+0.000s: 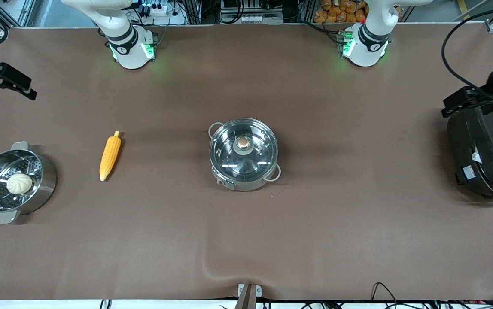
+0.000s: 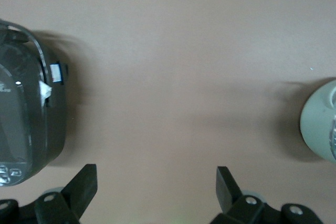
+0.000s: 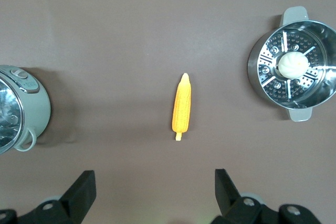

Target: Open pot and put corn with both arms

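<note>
The steel pot (image 1: 244, 171) stands mid-table with its glass lid (image 1: 229, 150) and tan knob (image 1: 242, 143) on. The yellow-orange corn (image 1: 110, 156) lies flat on the table between the pot and the steamer pot, toward the right arm's end. My right gripper (image 1: 12, 81) hangs open and empty, high over the table's edge at the right arm's end. Its wrist view shows the open gripper (image 3: 155, 184), the corn (image 3: 182, 107) and the pot's side (image 3: 31, 106). My left gripper (image 1: 461, 101) hangs open and empty over the rice cooker. Its wrist view shows the open gripper (image 2: 156, 182) and the pot's edge (image 2: 317, 121).
A steel steamer pot (image 1: 44, 184) with a white bun (image 1: 19, 183) in it stands at the right arm's end, and also shows in the right wrist view (image 3: 262, 72). A large black rice cooker (image 1: 482, 154) stands at the left arm's end, and also shows in the left wrist view (image 2: 26, 124).
</note>
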Available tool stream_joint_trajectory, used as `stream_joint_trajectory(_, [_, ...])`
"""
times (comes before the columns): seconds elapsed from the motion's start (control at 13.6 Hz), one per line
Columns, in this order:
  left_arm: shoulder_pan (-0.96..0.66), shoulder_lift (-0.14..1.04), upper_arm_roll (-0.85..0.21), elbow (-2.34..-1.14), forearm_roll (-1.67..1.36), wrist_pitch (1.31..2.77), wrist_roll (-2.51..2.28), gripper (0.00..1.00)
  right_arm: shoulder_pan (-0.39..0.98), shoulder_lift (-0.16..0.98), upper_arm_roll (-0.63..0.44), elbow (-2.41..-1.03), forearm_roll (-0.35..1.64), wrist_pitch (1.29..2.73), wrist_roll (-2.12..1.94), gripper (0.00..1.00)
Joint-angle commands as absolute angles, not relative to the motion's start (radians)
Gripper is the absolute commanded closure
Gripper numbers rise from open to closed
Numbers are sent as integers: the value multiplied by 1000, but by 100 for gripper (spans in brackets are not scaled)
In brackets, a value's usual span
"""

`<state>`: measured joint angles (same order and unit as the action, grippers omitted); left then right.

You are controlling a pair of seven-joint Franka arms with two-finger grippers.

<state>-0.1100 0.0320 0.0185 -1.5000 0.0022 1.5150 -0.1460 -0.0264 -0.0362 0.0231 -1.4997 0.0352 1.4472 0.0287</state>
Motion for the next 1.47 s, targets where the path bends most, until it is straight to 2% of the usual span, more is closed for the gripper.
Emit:
stream_joint_trajectory(0.0, [-172,52,6,-1466,-14,1502,-246,0,-17,-31,21,-1558,45,1501,41,0])
stream_joint_trajectory(0.15, [-225,70,2,-1465,-14,1541,-314,0,-26,-29,21,-1673,43,1602,37,0])
stream_joint_trajectory(0.37, [-337,126,2,-1448,-14,1581,-487,0,-44,-29,17,-1921,48,1900,14,0])
stream_joint_trajectory(0.74, [-529,300,2,-1350,-11,1659,-774,0,-46,73,15,-2195,45,2265,-21,0])
stream_joint_trajectory(0.96, [-644,411,11,-1313,-8,1735,-918,0,-64,155,15,-2240,44,2338,-44,0])
stream_joint_trajectory(1.18, [-692,506,11,-1270,-9,1778,-1018,0,-86,256,15,-2255,43,2400,-51,0])
stream_joint_trajectory(1.4, [-748,575,6,-1269,-9,1860,-1120,0,-100,337,15,-2295,43,2540,-97,0])
